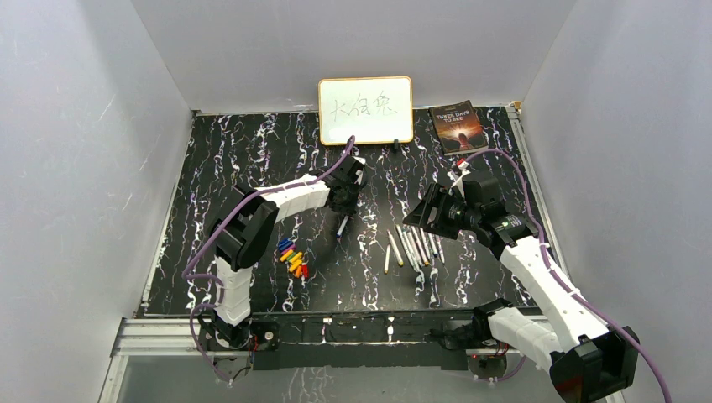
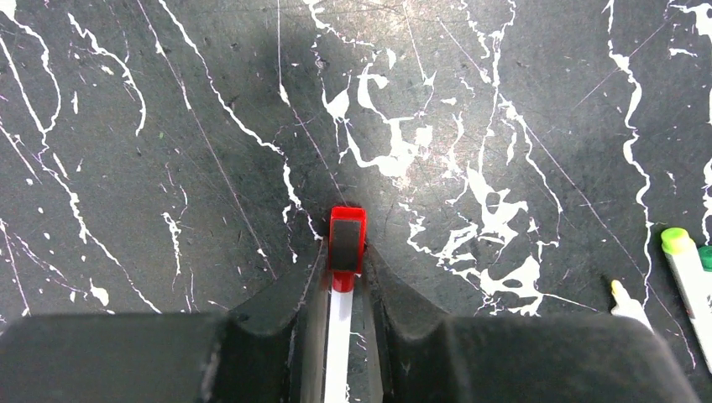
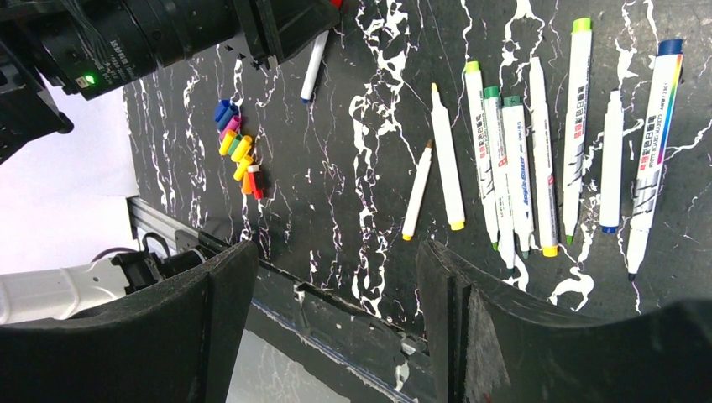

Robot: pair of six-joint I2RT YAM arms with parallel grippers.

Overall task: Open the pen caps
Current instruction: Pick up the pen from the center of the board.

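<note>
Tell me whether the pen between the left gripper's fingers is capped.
Capped: a red cap sits on the end of the white pen, inside the left gripper.

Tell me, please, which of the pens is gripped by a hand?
The red-capped pen, clamped in the left hand; the other pens lie loose in a row on the table.

L arm (image 1: pixel 290 195) & R arm (image 1: pixel 541 264): white link shells, black joint housings, a purple cable (image 1: pixel 347 151) looped along each, matte black wedge-shaped fingers (image 3: pixel 210 327), green LED (image 3: pixel 88 80) lit & white lettering on L wrist.
</note>
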